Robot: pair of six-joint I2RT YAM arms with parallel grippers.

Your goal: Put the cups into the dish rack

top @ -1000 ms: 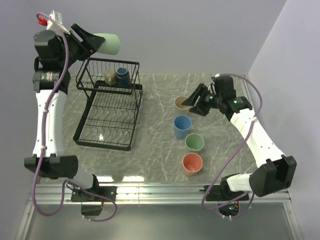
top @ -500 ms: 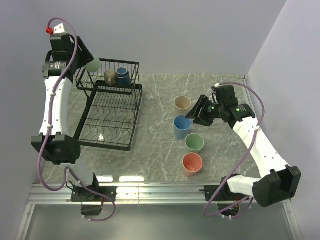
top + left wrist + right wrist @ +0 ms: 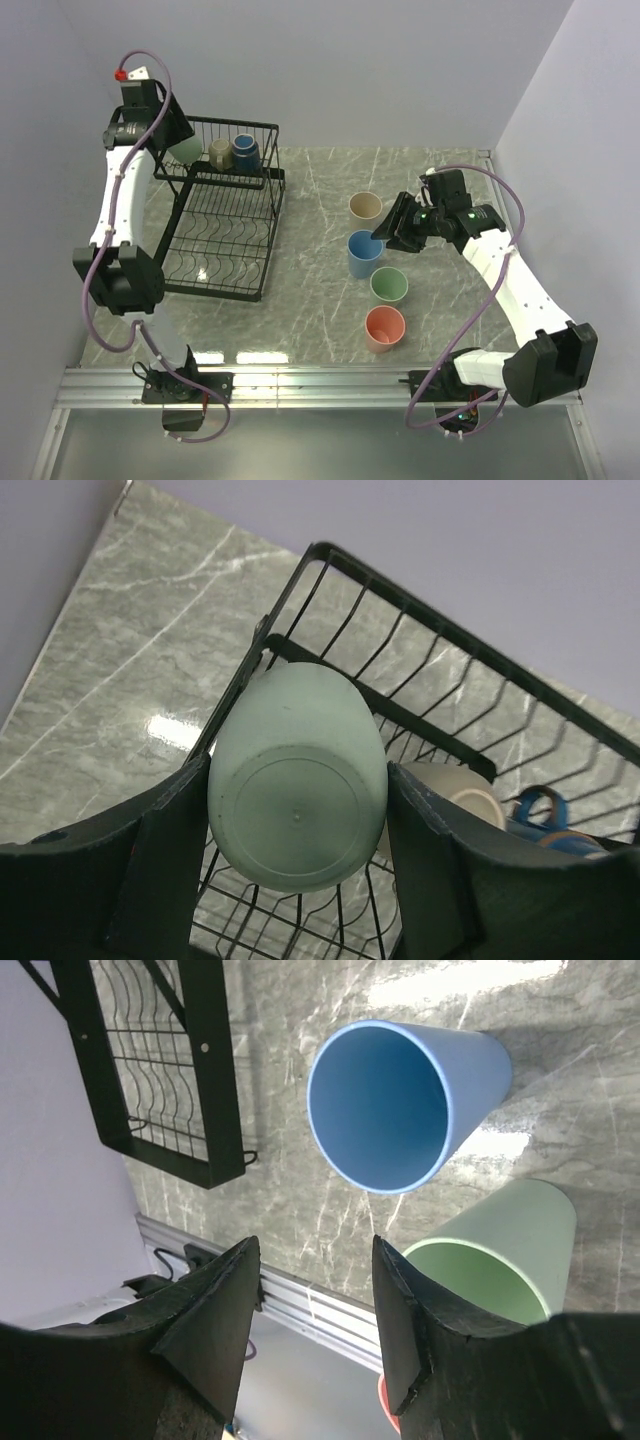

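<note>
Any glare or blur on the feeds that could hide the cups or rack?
Top external: sharp, with white glare patches on the table near its front edge and under the dish rack. Left wrist: pale green cup is crisp; one bright reflection on the table beside it. Right wrist: glare streaks along the top and beside the light blue cup, rims clear.

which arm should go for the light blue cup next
Right. The right pincer hangs open close by the light blue cup, while the left pincer is gripping a pale green cup at the dish rack.
</note>
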